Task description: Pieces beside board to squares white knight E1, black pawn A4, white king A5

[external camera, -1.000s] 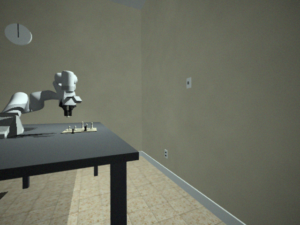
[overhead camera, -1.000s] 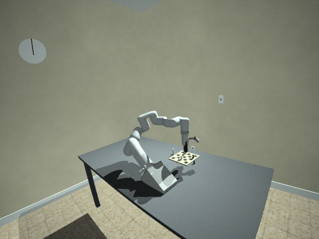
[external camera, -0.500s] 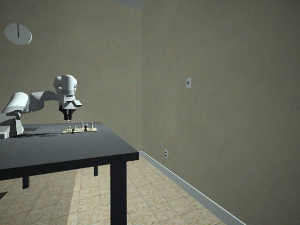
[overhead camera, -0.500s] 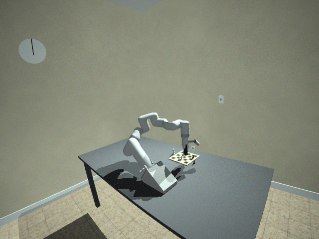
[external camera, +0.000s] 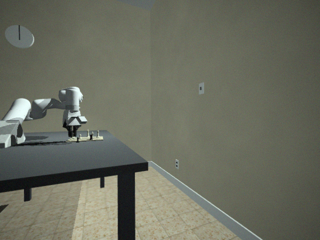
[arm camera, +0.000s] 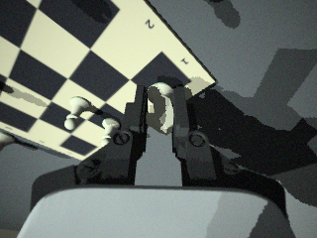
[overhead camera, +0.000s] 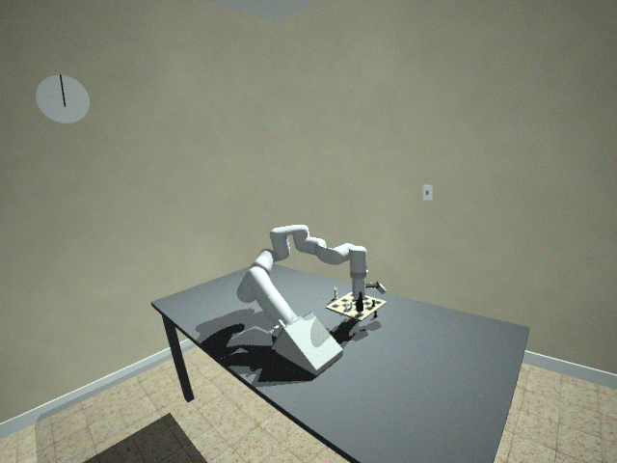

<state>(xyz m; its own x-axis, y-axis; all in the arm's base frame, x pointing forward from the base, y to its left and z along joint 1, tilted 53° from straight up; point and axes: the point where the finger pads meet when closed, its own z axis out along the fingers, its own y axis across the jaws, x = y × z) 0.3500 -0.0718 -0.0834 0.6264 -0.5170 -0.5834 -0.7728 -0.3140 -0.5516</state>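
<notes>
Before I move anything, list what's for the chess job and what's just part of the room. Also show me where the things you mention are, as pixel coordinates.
For the job:
- chessboard (overhead camera: 332, 307) (external camera: 100, 138) (arm camera: 111, 44)
- white knight (arm camera: 168, 113), held
- black pawn (overhead camera: 375, 314) (external camera: 77, 139)
- white king (overhead camera: 335, 294) (arm camera: 5, 141)

Just around:
- wall clock (overhead camera: 74, 101) (external camera: 25, 38)
- wall switch (overhead camera: 427, 192) (external camera: 201, 88)
- wall outlet (external camera: 177, 164)

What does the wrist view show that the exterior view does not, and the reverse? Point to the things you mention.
Only wrist: the readable digits 1 (arm camera: 184, 61) and 2 (arm camera: 149, 24) on the board's edge.

Only exterior: the clock (overhead camera: 63, 98) (external camera: 19, 36), the switch (overhead camera: 427, 192) (external camera: 201, 88) and the outlet (external camera: 177, 164).

Both: the board (overhead camera: 333, 306) (external camera: 99, 138) (arm camera: 124, 42), some white pieces and the gripper (overhead camera: 360, 308) (external camera: 72, 135) (arm camera: 159, 100).
</notes>
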